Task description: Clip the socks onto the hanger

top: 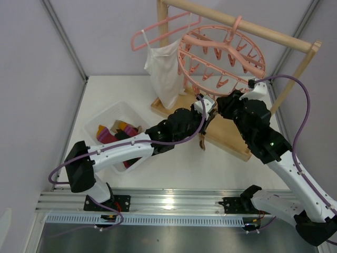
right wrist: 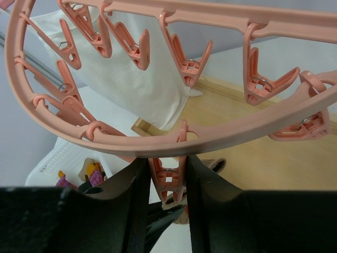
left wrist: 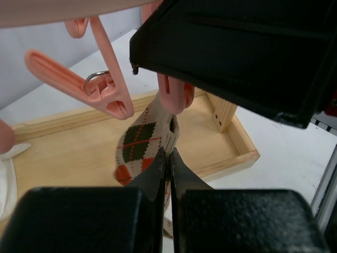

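Note:
My left gripper (left wrist: pixel 169 153) is shut on the cuff edge of a tan argyle sock (left wrist: pixel 139 145), holding it up under the round pink hanger (top: pixel 221 52). The rest of that sock (top: pixel 201 139) dangles over the wooden base. My right gripper (right wrist: pixel 167 168) is shut on one pink clip (right wrist: pixel 168 179) hanging from the hanger's outer ring (right wrist: pixel 210 139). In the left wrist view the clip (left wrist: pixel 176 95) has its tips right at the sock's top edge; I cannot tell whether fabric sits inside them. More socks (top: pixel 113 134) lie in the bin.
A white bin (top: pixel 105 118) stands at the left. A white camisole (top: pixel 166 71) on a thin pink coat hanger (top: pixel 158 31) hangs from the wooden rail (top: pixel 247 26). The rack's wooden base tray (left wrist: pixel 231 153) lies below both grippers. Other clips (left wrist: pixel 100 87) dangle close by.

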You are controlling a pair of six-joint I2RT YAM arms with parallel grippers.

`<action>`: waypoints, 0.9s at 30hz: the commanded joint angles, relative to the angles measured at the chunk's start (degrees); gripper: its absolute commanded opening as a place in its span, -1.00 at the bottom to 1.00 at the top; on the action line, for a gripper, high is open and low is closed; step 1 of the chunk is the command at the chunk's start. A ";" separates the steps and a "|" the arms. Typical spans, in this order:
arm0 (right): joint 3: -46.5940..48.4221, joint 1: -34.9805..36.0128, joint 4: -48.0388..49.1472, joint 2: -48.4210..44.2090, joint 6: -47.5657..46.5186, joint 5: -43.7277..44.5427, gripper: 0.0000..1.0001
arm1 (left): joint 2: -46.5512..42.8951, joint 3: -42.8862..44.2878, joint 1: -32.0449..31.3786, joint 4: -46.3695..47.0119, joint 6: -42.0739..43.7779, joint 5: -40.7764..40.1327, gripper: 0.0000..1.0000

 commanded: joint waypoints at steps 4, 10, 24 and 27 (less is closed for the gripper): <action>2.76 -0.31 -0.21 0.54 1.60 1.06 -1.00 | 1.28 4.18 -1.15 3.80 5.35 -2.62 -0.99; 2.85 -0.31 -0.12 1.07 1.78 0.44 -1.00 | 1.37 4.27 -1.33 3.98 6.06 -3.41 -0.99; 2.23 -0.31 -0.12 1.07 1.69 0.97 -1.00 | 1.63 5.41 -1.50 3.36 6.15 -3.15 -0.99; 2.14 -0.31 0.06 1.16 1.78 0.62 -1.00 | 1.72 5.15 -1.59 3.19 6.06 -2.88 -0.99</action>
